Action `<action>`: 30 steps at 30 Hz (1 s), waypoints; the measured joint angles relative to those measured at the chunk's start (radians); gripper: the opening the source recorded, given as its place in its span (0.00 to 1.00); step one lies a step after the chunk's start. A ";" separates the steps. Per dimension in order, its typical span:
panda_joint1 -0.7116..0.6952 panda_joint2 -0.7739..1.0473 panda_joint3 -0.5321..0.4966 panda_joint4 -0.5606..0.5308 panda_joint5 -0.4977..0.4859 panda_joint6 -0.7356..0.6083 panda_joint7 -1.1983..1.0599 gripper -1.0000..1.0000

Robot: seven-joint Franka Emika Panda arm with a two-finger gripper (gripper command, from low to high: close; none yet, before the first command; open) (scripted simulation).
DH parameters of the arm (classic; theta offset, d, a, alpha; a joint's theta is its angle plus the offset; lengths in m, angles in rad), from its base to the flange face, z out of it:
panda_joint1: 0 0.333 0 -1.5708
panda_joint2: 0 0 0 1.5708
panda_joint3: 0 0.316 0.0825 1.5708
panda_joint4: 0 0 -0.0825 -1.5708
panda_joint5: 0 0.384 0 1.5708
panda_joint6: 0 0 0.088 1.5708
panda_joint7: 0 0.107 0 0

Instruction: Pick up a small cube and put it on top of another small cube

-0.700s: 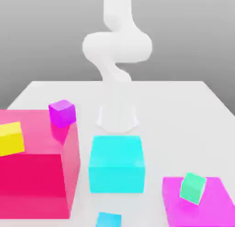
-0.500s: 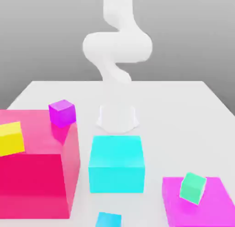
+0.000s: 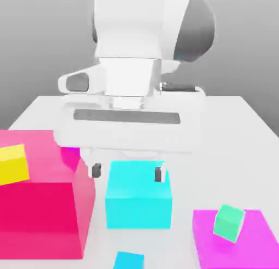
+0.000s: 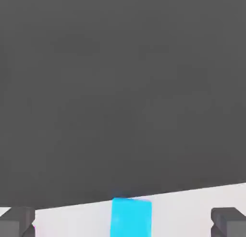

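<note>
A small cyan cube (image 3: 129,260) lies on the white table at the near edge, partly cut off by the frame. My gripper (image 3: 128,172) hangs open just above the back top edge of the large cyan block (image 3: 139,202), well behind the small cube. Its dark fingertips (image 3: 159,174) stand wide apart with nothing between them. In the hand view the gripper (image 4: 123,224) shows both fingertips (image 4: 229,221) far apart, and a cyan face (image 4: 130,217) lies between them; I cannot tell which block it is. A small green cube (image 3: 229,222) rests tilted on a magenta slab (image 3: 256,246).
A big pink block (image 3: 38,213) fills the exterior view's left and carries a small yellow cube (image 3: 12,163). A sliver of purple (image 3: 71,152) peeks out behind the hand. The white table (image 3: 240,132) stretches back on the exterior view's right.
The arm has swung from upright at the back down and forward. The hand now hangs over the large cyan block and covers most of the purple cube. No object moved.
</note>
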 joint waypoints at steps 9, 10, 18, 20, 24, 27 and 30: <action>-0.002 0.326 -0.005 0.008 0.014 0.132 0.019 0.50; -0.002 0.362 -0.006 0.014 0.014 0.159 0.019 0.50; -0.002 0.436 -0.006 0.028 0.013 0.218 0.021 0.00; 0.000 0.401 -0.007 0.021 0.015 0.190 0.019 0.00; -0.005 0.289 -0.009 0.017 0.014 0.074 0.010 0.00; -0.037 0.214 -0.041 0.059 -0.002 -0.050 -0.017 0.00; -0.077 0.126 -0.080 0.100 -0.009 -0.180 -0.053 0.00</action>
